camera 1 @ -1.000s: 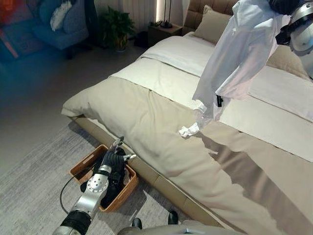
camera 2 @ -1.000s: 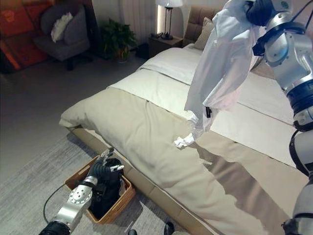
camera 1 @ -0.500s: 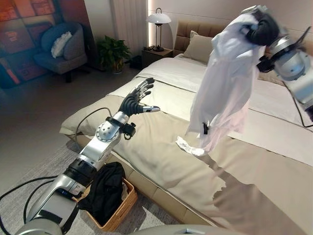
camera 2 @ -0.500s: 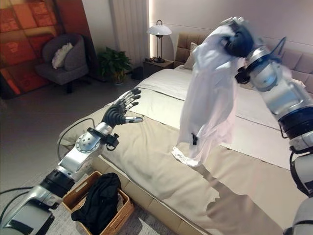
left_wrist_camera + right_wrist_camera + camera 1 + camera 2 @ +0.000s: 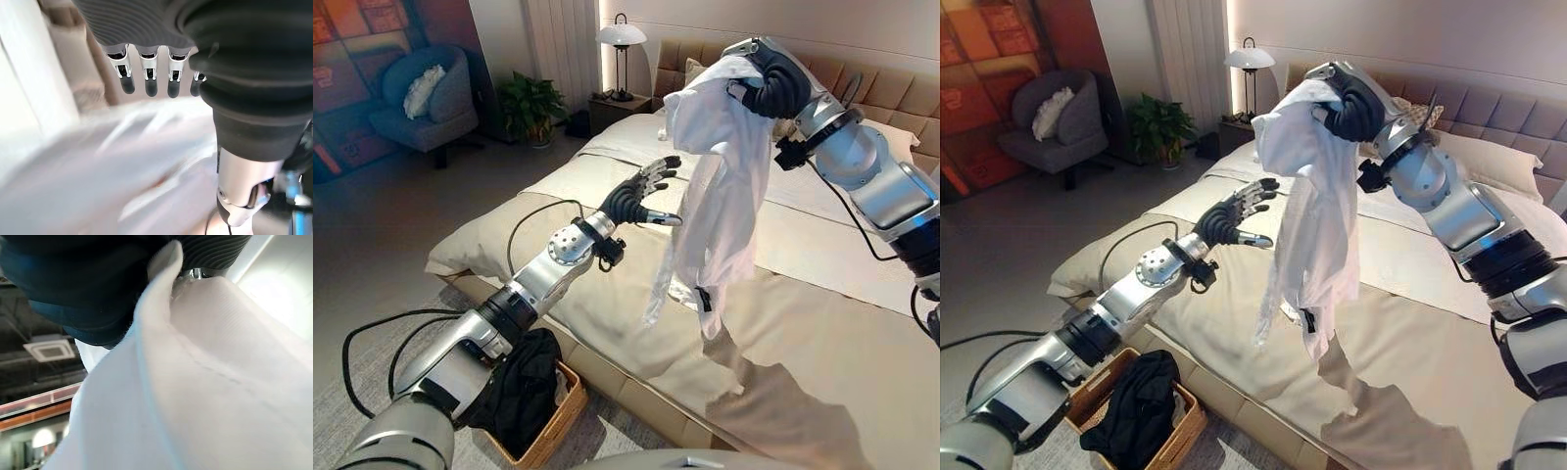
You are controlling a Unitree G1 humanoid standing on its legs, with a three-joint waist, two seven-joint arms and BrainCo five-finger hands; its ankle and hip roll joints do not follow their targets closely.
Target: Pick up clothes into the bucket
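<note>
While my right hand (image 5: pixel 1356 98) is gripping the white shirt (image 5: pixel 1312 215) high over the bed (image 5: pixel 822 333), fingers curled into the collar end, I am judging the job as partly done: a dark garment (image 5: pixel 1136 406) is already lying in the basket (image 5: pixel 1185 431) on the floor beside the bed, and the shirt is hanging free in the air, its lower hem dangling just above the cover, not yet anywhere near the basket. My left hand (image 5: pixel 641 196) is reaching out toward the hanging cloth with fingers spread and holding nothing. What is left, as I am reading it, is carrying the shirt across and down into the basket. I am finding it hard to tell whether my left fingertips are touching the cloth, and the cloth is hiding my right fingers in the right wrist view.
</note>
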